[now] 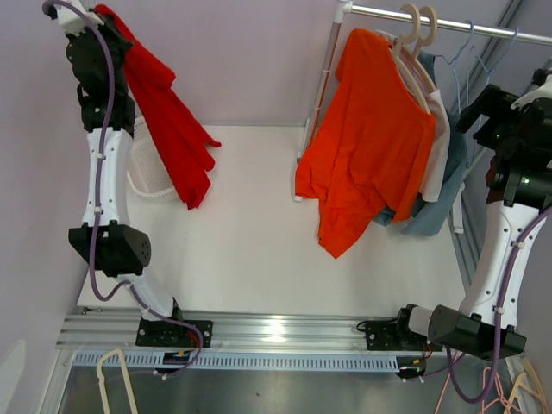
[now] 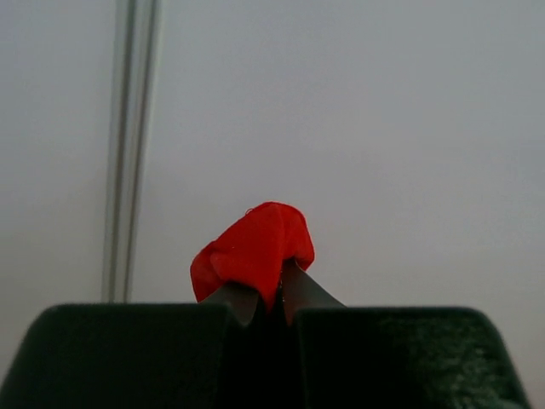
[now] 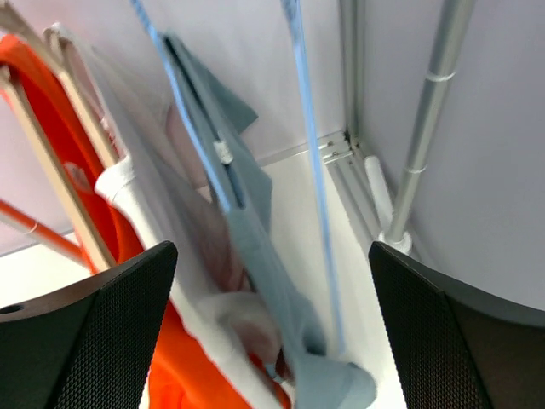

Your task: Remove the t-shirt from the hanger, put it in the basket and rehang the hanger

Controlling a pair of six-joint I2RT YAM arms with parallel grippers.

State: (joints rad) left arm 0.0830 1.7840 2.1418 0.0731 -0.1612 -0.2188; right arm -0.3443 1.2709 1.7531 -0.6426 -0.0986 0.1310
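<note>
Smooth white table (image 1: 259,250), crumpled red t-shirt (image 1: 168,121).

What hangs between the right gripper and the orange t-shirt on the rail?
Between the right gripper and the orange t-shirt hang a white shirt and a grey-blue garment, shown in the top and right wrist views.

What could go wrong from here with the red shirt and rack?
The left jaws pinch only a small fold of the red t-shirt, so it might slip free. It seems to hang partly outside the white basket and could land on the table. The open right jaws face a blue wire hanger and may snag it.
</note>
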